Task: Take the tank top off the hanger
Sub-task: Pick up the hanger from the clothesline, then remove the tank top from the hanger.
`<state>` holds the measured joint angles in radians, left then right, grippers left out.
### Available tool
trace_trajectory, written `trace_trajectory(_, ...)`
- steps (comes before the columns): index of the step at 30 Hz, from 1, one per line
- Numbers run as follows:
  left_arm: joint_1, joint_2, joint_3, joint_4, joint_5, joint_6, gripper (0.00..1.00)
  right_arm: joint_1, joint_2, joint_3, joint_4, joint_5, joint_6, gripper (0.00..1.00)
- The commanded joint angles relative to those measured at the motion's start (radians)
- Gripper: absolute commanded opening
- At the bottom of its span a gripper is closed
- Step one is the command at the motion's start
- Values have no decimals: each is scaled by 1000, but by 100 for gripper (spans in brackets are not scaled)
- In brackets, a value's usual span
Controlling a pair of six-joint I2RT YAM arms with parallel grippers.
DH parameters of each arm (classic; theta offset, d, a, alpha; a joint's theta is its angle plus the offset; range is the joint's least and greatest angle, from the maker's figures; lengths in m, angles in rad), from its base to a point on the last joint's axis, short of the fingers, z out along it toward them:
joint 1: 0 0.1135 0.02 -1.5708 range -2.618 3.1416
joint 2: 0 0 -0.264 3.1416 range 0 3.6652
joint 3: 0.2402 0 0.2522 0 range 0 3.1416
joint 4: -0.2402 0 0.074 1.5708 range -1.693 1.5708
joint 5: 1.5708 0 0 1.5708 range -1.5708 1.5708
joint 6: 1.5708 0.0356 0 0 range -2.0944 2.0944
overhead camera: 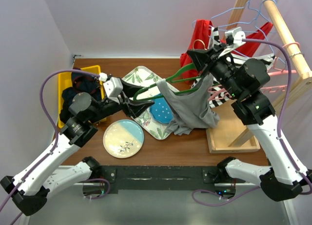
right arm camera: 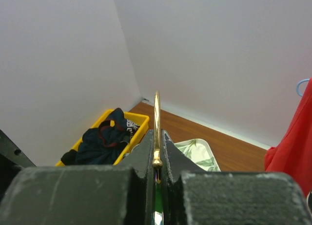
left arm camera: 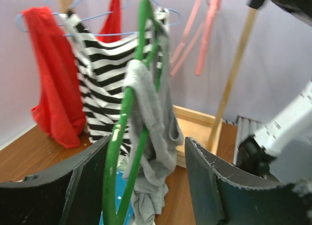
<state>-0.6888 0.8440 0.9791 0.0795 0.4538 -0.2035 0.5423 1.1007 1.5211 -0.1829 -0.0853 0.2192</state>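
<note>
Above the tabletop (overhead camera: 195, 148) right pincer (right arm camera: 156, 159) clamps hanger hook (right arm camera: 156, 122); left pincer (left arm camera: 146, 156) gapes; limp-looking tank top (overhead camera: 189, 107), take the strap (left arm camera: 140, 86).

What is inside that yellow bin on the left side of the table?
The yellow bin holds a heap of dark navy clothes, crumpled together. The heap covers the bin's floor, so anything lying beneath it cannot be seen.

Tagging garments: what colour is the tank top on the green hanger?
Grey. The tank top shows best in the top external view.
</note>
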Motion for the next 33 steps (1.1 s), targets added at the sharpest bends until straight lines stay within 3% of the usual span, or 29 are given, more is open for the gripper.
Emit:
trace_trajectory(1, 2, -15, 40, -32, -271, -117, 63, 1, 4, 13, 124, 111, 66, 0)
trace_trajectory(7, 2, -124, -68, 80, -368, -224, 63, 1, 28, 1, 140, 131, 101, 0)
trace_trajectory(12, 3, -79, -16, 77, -294, -277, 64, 8, 56, 13, 129, 133, 104, 0)
trace_trajectory(19, 0, 46, 3, 195, -182, -358, 63, 34, 80, 14, 142, 170, 154, 0)
trace_trajectory(33, -29, 118, 26, 244, -280, -275, 63, 59, 85, 14, 148, 209, 152, 0)
